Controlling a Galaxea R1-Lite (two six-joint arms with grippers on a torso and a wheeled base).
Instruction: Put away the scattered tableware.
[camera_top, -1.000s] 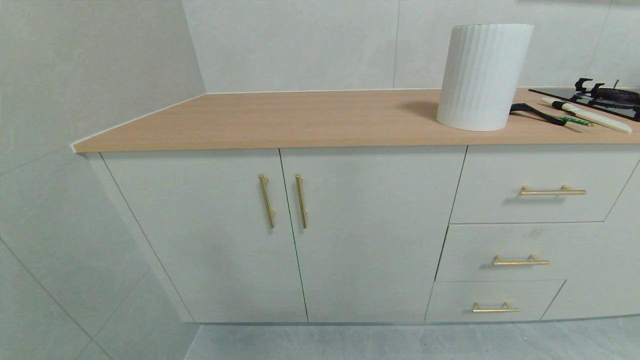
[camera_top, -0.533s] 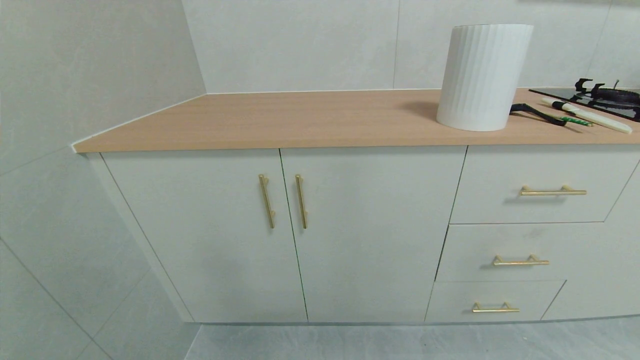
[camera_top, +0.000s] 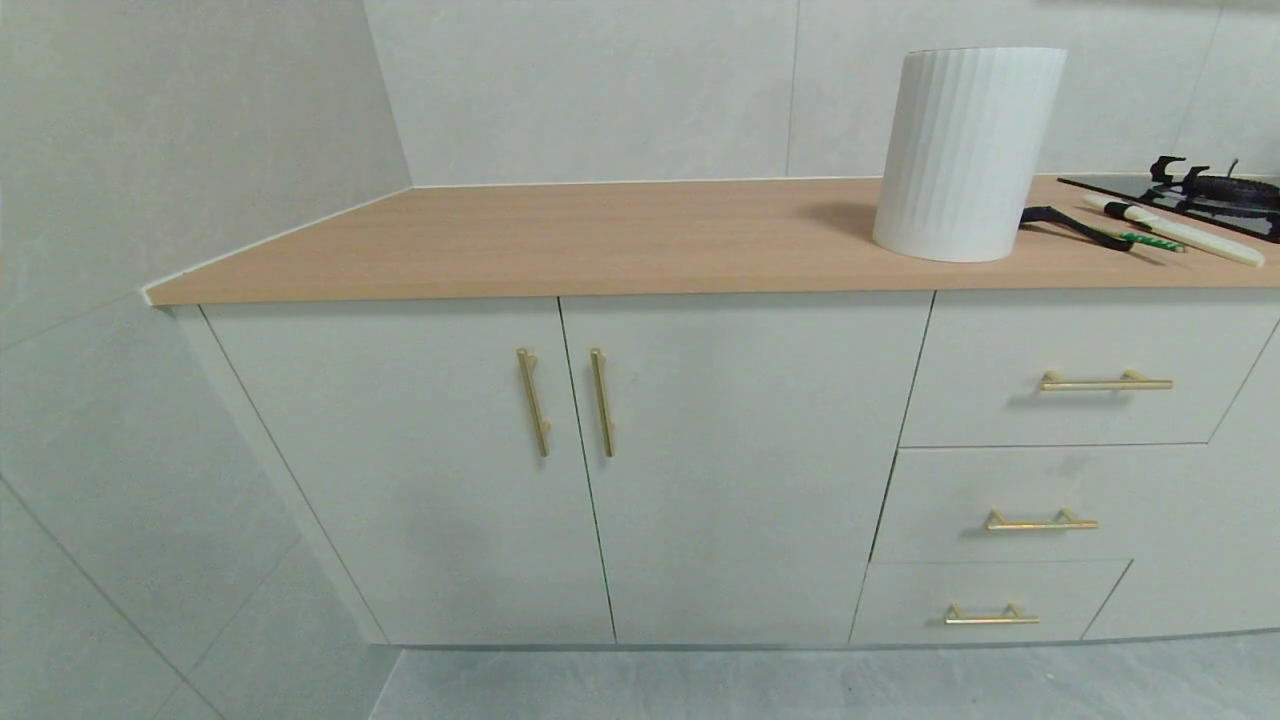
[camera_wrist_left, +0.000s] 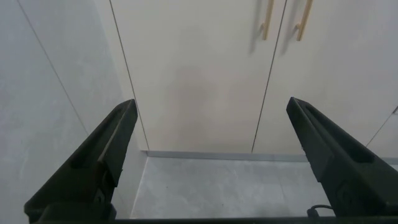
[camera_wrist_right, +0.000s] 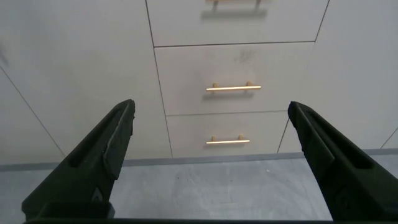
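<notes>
A tall white ribbed holder (camera_top: 965, 152) stands on the wooden counter (camera_top: 600, 240) toward the right. Just right of it lie a black utensil (camera_top: 1075, 226), a thin green-handled one (camera_top: 1152, 240) and a long white-handled one (camera_top: 1175, 231). My left gripper (camera_wrist_left: 211, 111) hangs open low in front of the double cabinet doors (camera_wrist_left: 205, 68), holding nothing. My right gripper (camera_wrist_right: 211, 111) is open too, low down and facing the drawers (camera_wrist_right: 236, 78).
A black stove grate (camera_top: 1215, 188) sits at the counter's far right. Below the counter are two doors with gold handles (camera_top: 565, 402) and three drawers (camera_top: 1040, 450). Tiled walls close the left side and back. Grey floor (camera_top: 800, 685) lies below.
</notes>
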